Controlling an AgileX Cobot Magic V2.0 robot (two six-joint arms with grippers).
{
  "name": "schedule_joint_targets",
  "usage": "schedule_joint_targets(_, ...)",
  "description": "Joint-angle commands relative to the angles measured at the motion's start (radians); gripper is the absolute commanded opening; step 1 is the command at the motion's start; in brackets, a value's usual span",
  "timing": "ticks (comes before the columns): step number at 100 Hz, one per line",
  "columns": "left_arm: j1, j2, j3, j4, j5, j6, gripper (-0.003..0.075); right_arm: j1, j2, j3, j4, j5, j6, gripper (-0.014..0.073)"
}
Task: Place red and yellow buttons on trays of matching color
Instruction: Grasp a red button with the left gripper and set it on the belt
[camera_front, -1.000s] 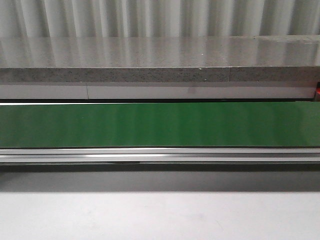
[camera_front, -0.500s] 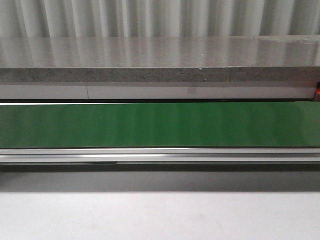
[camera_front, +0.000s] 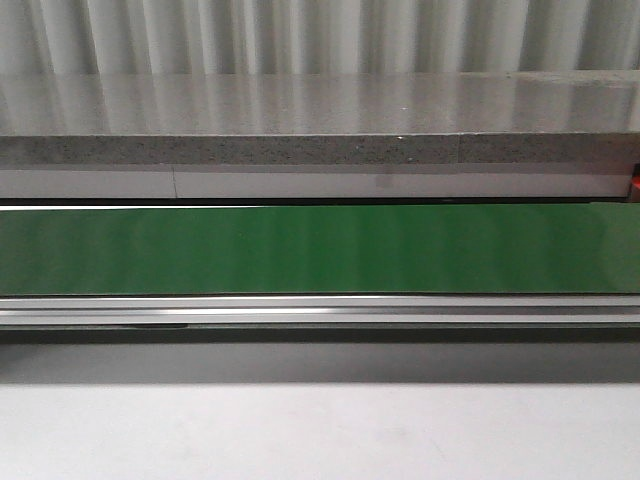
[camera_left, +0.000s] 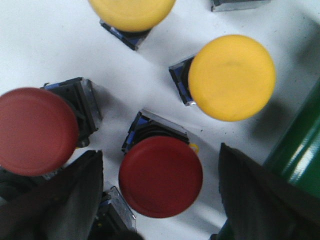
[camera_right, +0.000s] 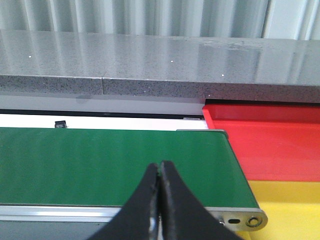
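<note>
The left gripper (camera_left: 160, 200) is hovering with fingers (camera_left: 60, 200) spread around a red button (camera_left: 160, 176) on the white surface (camera_left: 40, 45); centering before closing avoids nudging its neighbours. Right gripper (camera_right: 159, 200) fingers are pressed together

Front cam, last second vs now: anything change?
Only a short dark streak on the metal rail below the green belt slid left along it. No arm, tool or button enters the front view, so no grasp or release shows there. The green belt, metal rail and stone counter look the same.
</note>
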Motion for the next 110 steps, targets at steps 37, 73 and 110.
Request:
schedule_joint_targets(37,-0.006,-0.016,-0.028,-0.014,-0.04,0.003,0.0153,-0.004,-0.015,0.001,-0.009,-0.085,-0.002,-0.0067)
schedule_joint_targets(73,-0.006,-0.162,-0.028,-0.014,-0.01,0.029,0.0117,-0.004,-0.015,0.001,-0.009,-0.085,-0.002,-0.0067)
schedule_joint_targets(110,-0.109,-0.347,-0.028,-0.014,0.072,0.029,0.0117,-0.004,-0.015,0.001,-0.009,-0.085,-0.002,-0.0067)
